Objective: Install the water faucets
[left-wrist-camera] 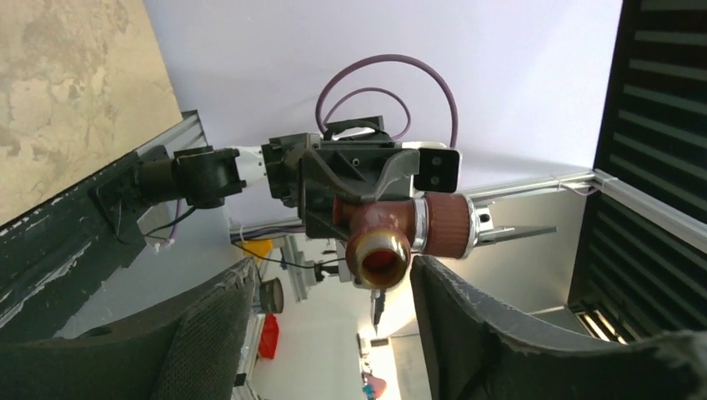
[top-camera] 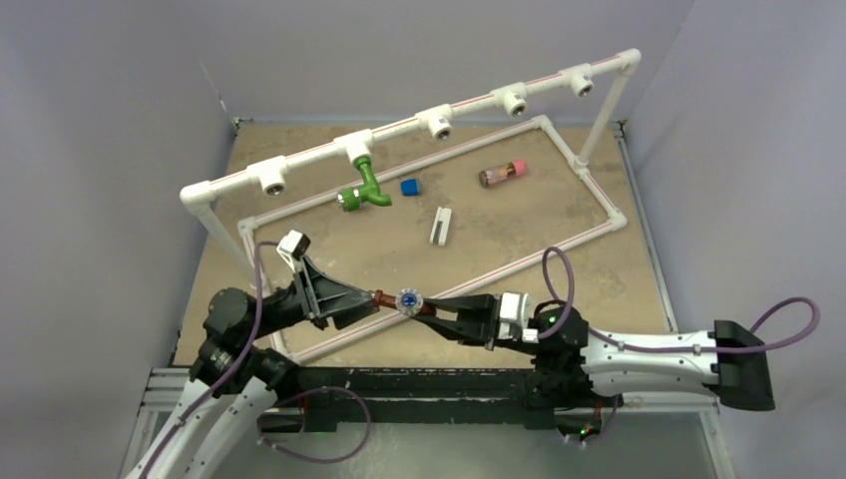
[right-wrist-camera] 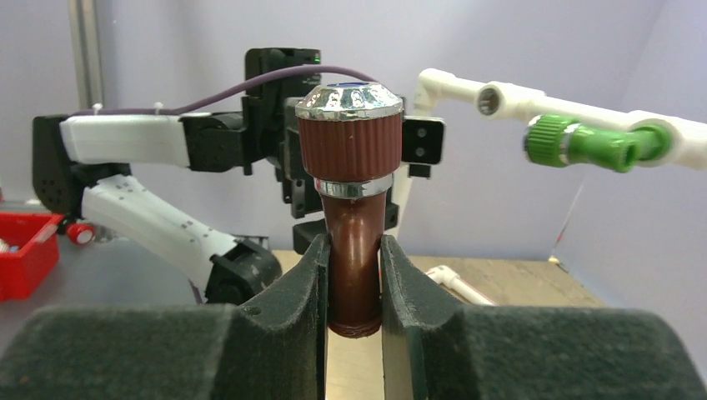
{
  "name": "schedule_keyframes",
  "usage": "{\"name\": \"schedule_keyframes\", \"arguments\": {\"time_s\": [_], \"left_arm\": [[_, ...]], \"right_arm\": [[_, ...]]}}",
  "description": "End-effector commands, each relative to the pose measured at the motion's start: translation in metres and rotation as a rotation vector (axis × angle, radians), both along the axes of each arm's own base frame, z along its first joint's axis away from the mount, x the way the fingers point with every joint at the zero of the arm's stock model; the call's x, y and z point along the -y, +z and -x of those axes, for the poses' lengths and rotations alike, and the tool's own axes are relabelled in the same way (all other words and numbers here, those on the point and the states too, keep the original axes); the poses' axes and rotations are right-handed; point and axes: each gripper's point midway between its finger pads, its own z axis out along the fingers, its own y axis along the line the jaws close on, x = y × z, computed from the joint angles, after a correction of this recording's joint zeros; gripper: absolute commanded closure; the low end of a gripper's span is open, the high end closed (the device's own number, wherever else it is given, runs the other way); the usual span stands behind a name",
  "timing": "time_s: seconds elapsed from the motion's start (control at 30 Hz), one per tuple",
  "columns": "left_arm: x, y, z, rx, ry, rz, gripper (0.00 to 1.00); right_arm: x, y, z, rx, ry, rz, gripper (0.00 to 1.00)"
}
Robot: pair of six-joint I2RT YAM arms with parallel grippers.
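Observation:
The dark reddish-brown faucet [top-camera: 399, 299] hangs in the air above the table's near edge, between my two grippers. My right gripper [top-camera: 431, 309] is shut on its stem [right-wrist-camera: 354, 267], with its chrome-topped knob [right-wrist-camera: 350, 125] above the fingers. My left gripper [top-camera: 371, 299] is open. In the left wrist view the faucet's round open end [left-wrist-camera: 379, 254] sits between the wide-spread fingers [left-wrist-camera: 467, 325], near the right one. The bright green faucet [top-camera: 361, 187] hangs from a tee on the raised white pipe rail. It also shows in the right wrist view [right-wrist-camera: 584, 143].
The white pipe frame [top-camera: 589, 180] lies on the brown board. Its raised rail carries open tees [top-camera: 271, 178], [top-camera: 436, 122], [top-camera: 513, 100]. Inside the frame lie a blue cube [top-camera: 409, 187], a white clip piece [top-camera: 440, 225] and a brownish cylinder with a pink cap [top-camera: 502, 173].

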Motion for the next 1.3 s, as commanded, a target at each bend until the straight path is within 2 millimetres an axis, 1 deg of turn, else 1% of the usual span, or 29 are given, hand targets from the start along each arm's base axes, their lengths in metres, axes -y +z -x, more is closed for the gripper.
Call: {"name": "schedule_keyframes", "arguments": {"time_s": [0.0, 0.03, 0.07, 0.1, 0.13, 0.17, 0.2, 0.23, 0.3, 0.37, 0.4, 0.43, 0.53, 0.57, 0.67, 0.7, 0.73, 0.77, 0.8, 0.87, 0.93, 1.03, 1.07, 1.1, 1.13, 1.17, 1.23, 1.27], "left_arm": [[-0.004, 0.005, -0.002, 0.057, 0.055, -0.109, 0.32], [-0.005, 0.005, -0.002, 0.065, 0.064, -0.129, 0.29], [-0.006, 0.006, -0.003, 0.085, 0.074, -0.147, 0.28], [-0.006, 0.009, -0.003, 0.107, 0.079, -0.163, 0.27], [-0.007, 0.012, -0.004, 0.134, 0.089, -0.182, 0.25], [-0.008, 0.016, -0.005, 0.162, 0.098, -0.202, 0.24], [-0.009, 0.021, -0.006, 0.196, 0.107, -0.226, 0.23], [-0.010, 0.026, -0.008, 0.236, 0.119, -0.255, 0.23], [-0.011, 0.041, -0.014, 0.307, 0.133, -0.315, 0.22], [-0.010, 0.058, -0.017, 0.391, 0.133, -0.354, 0.22], [-0.010, 0.065, -0.019, 0.430, 0.135, -0.375, 0.22], [-0.011, 0.076, -0.020, 0.471, 0.142, -0.388, 0.22], [-0.012, 0.095, -0.034, 0.566, 0.174, -0.466, 0.22], [-0.013, 0.100, -0.040, 0.614, 0.186, -0.504, 0.22], [-0.016, 0.113, -0.063, 0.684, 0.241, -0.609, 0.23], [-0.020, 0.121, -0.076, 0.699, 0.287, -0.652, 0.23], [-0.023, 0.121, -0.086, 0.701, 0.315, -0.694, 0.24], [-0.030, 0.127, -0.098, 0.707, 0.378, -0.735, 0.24], [-0.033, 0.136, -0.106, 0.733, 0.417, -0.758, 0.24], [-0.040, 0.156, -0.121, 0.780, 0.501, -0.787, 0.25], [-0.046, 0.166, -0.140, 0.811, 0.583, -0.829, 0.27], [-0.058, 0.172, -0.174, 0.812, 0.720, -0.903, 0.30], [-0.064, 0.170, -0.191, 0.800, 0.795, -0.940, 0.31], [-0.065, 0.173, -0.197, 0.811, 0.817, -0.944, 0.32], [-0.068, 0.173, -0.207, 0.804, 0.861, -0.958, 0.33], [-0.072, 0.173, -0.217, 0.798, 0.906, -0.977, 0.34], [-0.076, 0.176, -0.234, 0.813, 0.980, -0.998, 0.34], [-0.079, 0.180, -0.242, 0.817, 1.029, -1.002, 0.34]], "right_arm": [[0.021, 0.027, -0.016, -0.038, -0.105, -0.060, 1.00], [0.024, 0.027, -0.021, -0.054, -0.137, -0.046, 1.00], [0.024, 0.021, -0.028, -0.076, -0.170, -0.001, 1.00], [0.028, 0.025, -0.033, -0.095, -0.204, 0.004, 1.00], [0.031, 0.023, -0.039, -0.118, -0.236, 0.030, 1.00], [0.032, 0.015, -0.041, -0.155, -0.246, 0.076, 1.00], [0.039, 0.020, -0.048, -0.180, -0.286, 0.066, 1.00], [0.044, 0.016, -0.055, -0.196, -0.333, 0.090, 1.00], [0.062, 0.019, -0.074, -0.244, -0.458, 0.090, 1.00], [0.074, 0.018, -0.087, -0.278, -0.554, 0.103, 1.00], [0.080, 0.016, -0.094, -0.291, -0.605, 0.114, 1.00], [0.086, 0.015, -0.100, -0.303, -0.655, 0.121, 1.00], [0.101, 0.008, -0.118, -0.314, -0.795, 0.156, 1.00], [0.105, 0.006, -0.124, -0.313, -0.836, 0.167, 1.00], [0.116, 0.004, -0.147, -0.317, -0.929, 0.193, 1.00], [0.122, 0.004, -0.160, -0.323, -0.959, 0.200, 1.00], [0.125, 0.004, -0.167, -0.328, -0.971, 0.205, 1.00], [0.128, 0.008, -0.176, -0.327, -0.984, 0.205, 1.00], [0.137, 0.009, -0.186, -0.328, -1.021, 0.203, 1.00], [0.148, 0.012, -0.198, -0.328, -1.076, 0.190, 1.00], [0.158, 0.015, -0.210, -0.331, -1.121, 0.177, 1.00], [0.170, 0.014, -0.228, -0.351, -1.171, 0.155, 1.00], [0.176, 0.012, -0.237, -0.367, -1.196, 0.145, 1.00], [0.176, 0.010, -0.239, -0.373, -1.199, 0.144, 1.00], [0.182, 0.011, -0.245, -0.382, -1.218, 0.130, 1.00], [0.191, 0.013, -0.251, -0.387, -1.242, 0.109, 1.00], [0.201, 0.018, -0.258, -0.393, -1.256, 0.073, 1.00], [0.211, 0.021, -0.263, -0.395, -1.279, 0.051, 1.00]]}}
